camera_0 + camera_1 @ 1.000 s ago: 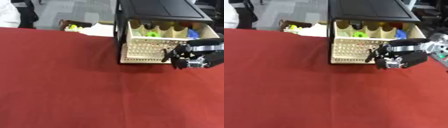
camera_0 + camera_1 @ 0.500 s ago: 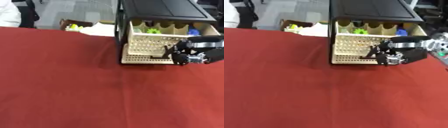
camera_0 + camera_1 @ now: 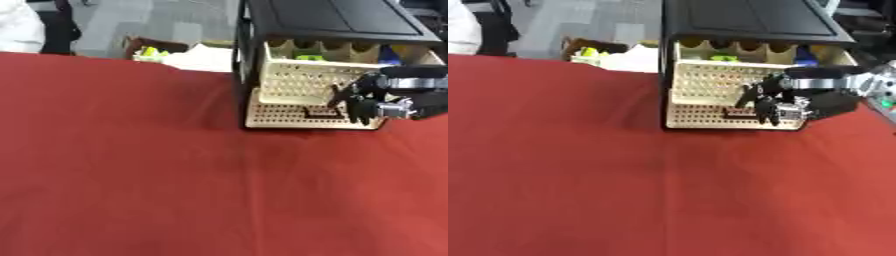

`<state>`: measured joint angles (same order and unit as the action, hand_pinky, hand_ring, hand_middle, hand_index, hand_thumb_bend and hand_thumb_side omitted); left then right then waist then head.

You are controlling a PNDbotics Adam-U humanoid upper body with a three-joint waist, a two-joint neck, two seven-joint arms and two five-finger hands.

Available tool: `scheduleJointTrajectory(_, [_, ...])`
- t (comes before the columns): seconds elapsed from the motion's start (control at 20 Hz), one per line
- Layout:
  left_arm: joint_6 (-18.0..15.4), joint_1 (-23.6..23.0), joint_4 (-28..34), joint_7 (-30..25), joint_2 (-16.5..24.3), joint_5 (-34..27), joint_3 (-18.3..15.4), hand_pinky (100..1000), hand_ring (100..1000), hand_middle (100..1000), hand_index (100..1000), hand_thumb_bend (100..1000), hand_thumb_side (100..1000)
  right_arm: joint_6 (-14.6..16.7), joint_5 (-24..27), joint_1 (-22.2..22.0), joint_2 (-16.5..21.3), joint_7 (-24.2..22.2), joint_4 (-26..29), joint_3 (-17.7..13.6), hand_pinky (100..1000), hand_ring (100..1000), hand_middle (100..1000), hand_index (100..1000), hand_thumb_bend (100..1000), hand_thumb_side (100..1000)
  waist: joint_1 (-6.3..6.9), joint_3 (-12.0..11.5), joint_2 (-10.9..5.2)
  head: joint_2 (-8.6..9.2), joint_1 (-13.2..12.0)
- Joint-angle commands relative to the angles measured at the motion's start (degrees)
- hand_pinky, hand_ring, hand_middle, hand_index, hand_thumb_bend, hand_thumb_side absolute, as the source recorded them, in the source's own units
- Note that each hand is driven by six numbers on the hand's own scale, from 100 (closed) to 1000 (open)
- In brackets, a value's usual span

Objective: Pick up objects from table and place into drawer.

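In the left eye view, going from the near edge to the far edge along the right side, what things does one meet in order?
Red tablecloth → cream perforated lower drawer front → right robot hand → open cream upper drawer holding green and blue items → black cabinet top.

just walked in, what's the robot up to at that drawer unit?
The robot's right hand is at the front of the cream perforated drawer, which stands partly open in the black drawer unit at the far side of the red table. Its fingers are curled against the drawer's front panel. Coloured items, green and blue, already sit inside the drawer. Nothing is left to pick up on the visible red cloth. The left hand is out of view.
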<state>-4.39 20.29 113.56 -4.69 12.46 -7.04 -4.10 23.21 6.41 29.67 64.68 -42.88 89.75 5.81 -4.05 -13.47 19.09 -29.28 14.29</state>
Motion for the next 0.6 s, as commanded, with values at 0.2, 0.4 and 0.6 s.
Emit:
scheduleJointTrajectory(0.2, [-0.34,0.88,1.03,-0.16,0.40,0.44,-0.58,696,662,695,879,100,1000,9.24,0.14,1.27,0.35,-9.09,-2.97,-0.72,247,515,519,884,100,1000,-0.03,-0.60,-0.45,1.13,0.34])
scheduleJointTrajectory(0.4, [-0.37,0.91,1.03,-0.23,0.39,0.55,-0.63,697,661,695,879,100,1000,9.80,-0.23,2.05,-0.10,-9.09,-4.63,-1.08,247,515,520,884,100,1000,-0.15,-0.92,-0.20,1.46,0.34])
scheduleJointTrajectory(0.6, [-0.38,0.87,1.03,-0.33,0.36,0.68,-0.70,697,661,696,879,100,1000,10.26,-0.22,2.63,-0.36,-9.09,-5.54,-1.24,247,514,520,884,100,1000,-0.21,-1.05,-0.01,1.65,0.40])
